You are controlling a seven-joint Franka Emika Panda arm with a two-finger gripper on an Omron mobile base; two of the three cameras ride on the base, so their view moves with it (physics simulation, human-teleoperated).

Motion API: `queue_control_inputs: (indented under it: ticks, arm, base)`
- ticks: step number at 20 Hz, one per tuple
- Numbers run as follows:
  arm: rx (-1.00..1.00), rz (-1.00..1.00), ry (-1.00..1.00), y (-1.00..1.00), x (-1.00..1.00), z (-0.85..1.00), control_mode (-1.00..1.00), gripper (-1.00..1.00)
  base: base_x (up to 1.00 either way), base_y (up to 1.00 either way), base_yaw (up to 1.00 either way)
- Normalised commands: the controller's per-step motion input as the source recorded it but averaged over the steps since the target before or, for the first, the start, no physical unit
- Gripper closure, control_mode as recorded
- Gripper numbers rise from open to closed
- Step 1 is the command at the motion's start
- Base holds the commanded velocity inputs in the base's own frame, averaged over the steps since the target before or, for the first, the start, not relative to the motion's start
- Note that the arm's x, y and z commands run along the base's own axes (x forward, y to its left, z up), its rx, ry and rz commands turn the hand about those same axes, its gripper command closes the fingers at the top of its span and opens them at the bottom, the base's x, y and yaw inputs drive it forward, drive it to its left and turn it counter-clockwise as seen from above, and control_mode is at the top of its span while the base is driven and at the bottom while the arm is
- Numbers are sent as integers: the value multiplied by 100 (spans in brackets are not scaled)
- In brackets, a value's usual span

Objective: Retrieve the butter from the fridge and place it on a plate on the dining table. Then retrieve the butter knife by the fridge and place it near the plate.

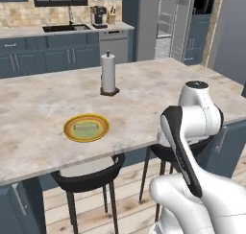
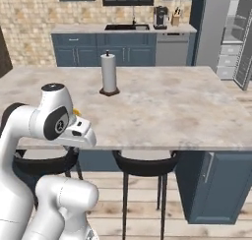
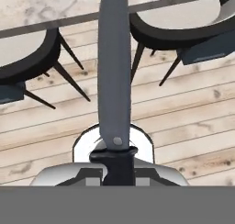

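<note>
The butter knife [image 3: 114,67], a long grey blade on a dark handle, stands between the fingers of my gripper [image 3: 114,167], which is shut on the handle. Its blade points over the wooden floor toward the edge of the dining table [image 3: 55,2]. On the beige dining table [image 1: 153,94] lies the yellow-rimmed plate [image 1: 69,127] with the pale butter [image 1: 86,129] on its green centre. A sliver of the plate [image 2: 76,111] peeks out behind my arm. The grey fridge [image 1: 166,22] stands at the back with a door open.
Black round stools [image 1: 89,173] [image 3: 179,21] sit tucked under the table's near edge. A paper towel roll [image 1: 108,74] stands upright mid-table, beyond the plate. Dark blue cabinets, a sink and a coffee machine [image 1: 99,16] line the back wall.
</note>
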Motion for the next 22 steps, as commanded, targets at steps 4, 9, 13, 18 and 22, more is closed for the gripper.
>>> queue_control_inputs:
  ticks: [4, 9, 13, 18, 22]
  arm:
    - [0, 0, 0, 0, 0, 0, 100, 100]
    - [0, 0, 0, 0, 0, 0, 100, 100]
    - [0, 0, 0, 0, 0, 0, 100, 100]
    - [0, 0, 0, 0, 0, 0, 100, 100]
    - [0, 0, 0, 0, 0, 0, 100, 100]
  base:
    - [75, 10, 0]
    - [62, 17, 0]
    - [41, 14, 0]
    - [26, 5, 0]
    - [32, 6, 0]
